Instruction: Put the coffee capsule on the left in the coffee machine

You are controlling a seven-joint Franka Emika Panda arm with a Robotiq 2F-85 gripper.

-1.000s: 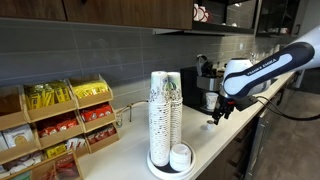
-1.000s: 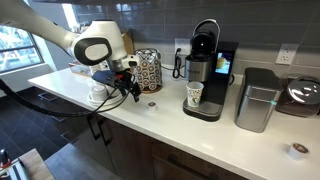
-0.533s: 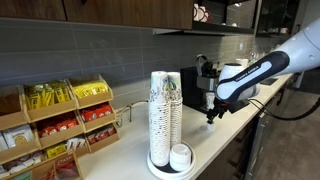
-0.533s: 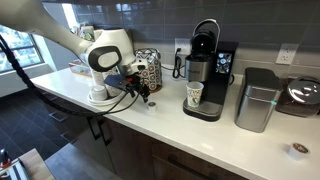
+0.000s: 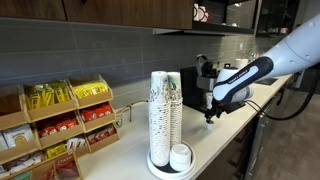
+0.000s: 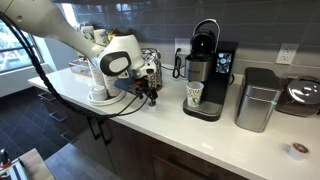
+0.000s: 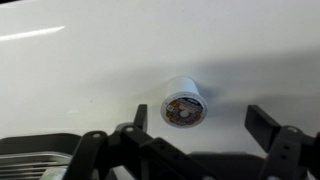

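Observation:
The coffee capsule [image 7: 184, 106] is a small white pod with a dark printed lid. In the wrist view it stands on the white counter, just ahead of and between my fingers. My gripper [image 7: 203, 124] is open and empty, one finger on each side above the pod. In both exterior views the gripper [image 6: 150, 93] [image 5: 211, 114] hangs low over the counter, and the pod shows just below it. The coffee machine [image 6: 207, 70], black with a silver front, stands further along the counter with a paper cup [image 6: 194, 95] under its spout. It also shows behind my arm [image 5: 204, 80].
A tall stack of paper cups [image 5: 165, 112] and snack racks [image 5: 60, 120] stand at one end. A patterned canister [image 6: 148, 68] is behind the gripper, and a silver bin [image 6: 258, 100] is beyond the machine. Another capsule [image 6: 296, 150] lies far along the counter. The counter edge [image 6: 120, 122] is close.
My arm has moved along the counter toward the coffee machine and lowered, so the gripper now sits over the capsule, which was visible beside it before.

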